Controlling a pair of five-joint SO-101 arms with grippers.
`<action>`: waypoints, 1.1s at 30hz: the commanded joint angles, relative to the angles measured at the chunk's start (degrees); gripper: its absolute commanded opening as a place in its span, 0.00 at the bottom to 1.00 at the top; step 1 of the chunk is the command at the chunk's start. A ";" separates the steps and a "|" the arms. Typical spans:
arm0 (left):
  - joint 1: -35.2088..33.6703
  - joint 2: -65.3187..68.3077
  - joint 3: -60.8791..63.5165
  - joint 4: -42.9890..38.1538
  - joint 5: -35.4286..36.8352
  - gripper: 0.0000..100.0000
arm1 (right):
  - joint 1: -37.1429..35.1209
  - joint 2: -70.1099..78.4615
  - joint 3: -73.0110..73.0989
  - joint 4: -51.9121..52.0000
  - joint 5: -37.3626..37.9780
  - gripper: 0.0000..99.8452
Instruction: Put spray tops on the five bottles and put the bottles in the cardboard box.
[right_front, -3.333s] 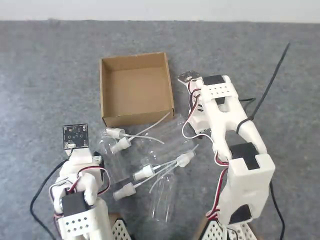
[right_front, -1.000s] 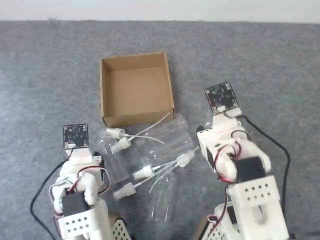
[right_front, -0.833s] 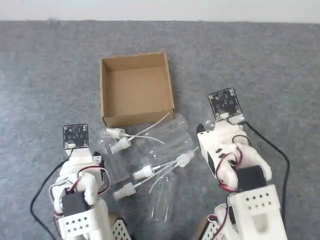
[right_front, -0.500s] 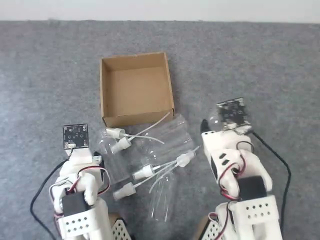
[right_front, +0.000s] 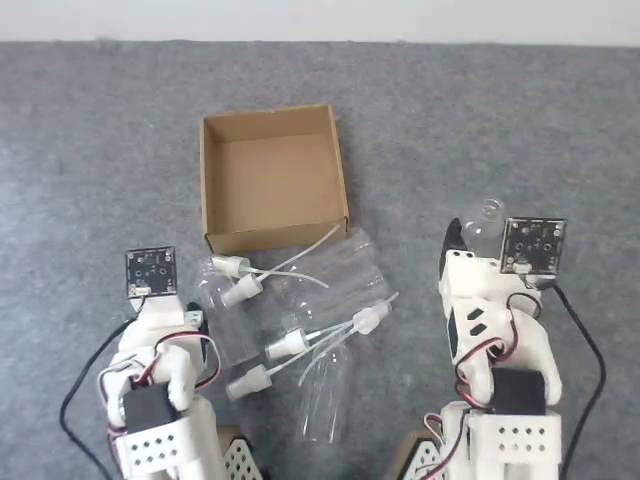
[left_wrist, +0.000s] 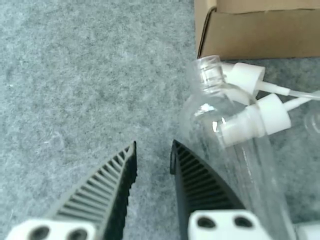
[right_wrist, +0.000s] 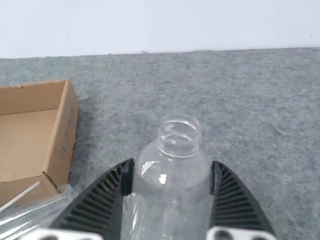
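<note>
My right pincer (right_wrist: 171, 167) grips an uncapped clear bottle (right_wrist: 179, 134) right of the cardboard box (right_front: 204, 180), and my left pincer (left_wrist: 154, 146) stands slightly parted, empty, over the bench (right_front: 100, 150).

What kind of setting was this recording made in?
Probably a lab or workshop bench for robot trials: two small white arms on a grey felt-like mat, a plain white wall behind, and a cardboard box with clear bottles beside it.

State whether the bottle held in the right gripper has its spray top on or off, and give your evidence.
Off. The bottle in the right gripper ends in a bare, open neck.
</note>
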 joint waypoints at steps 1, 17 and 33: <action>-0.26 0.35 -6.20 -0.53 -0.44 0.11 | 0.75 -1.10 0.26 -2.86 -0.35 0.13; 0.09 0.88 -25.54 1.49 -9.23 0.11 | 3.03 -1.27 3.16 -7.78 -0.09 0.13; 7.47 13.63 -31.52 6.42 -16.18 0.11 | 3.12 -1.10 3.16 -7.78 -0.09 0.13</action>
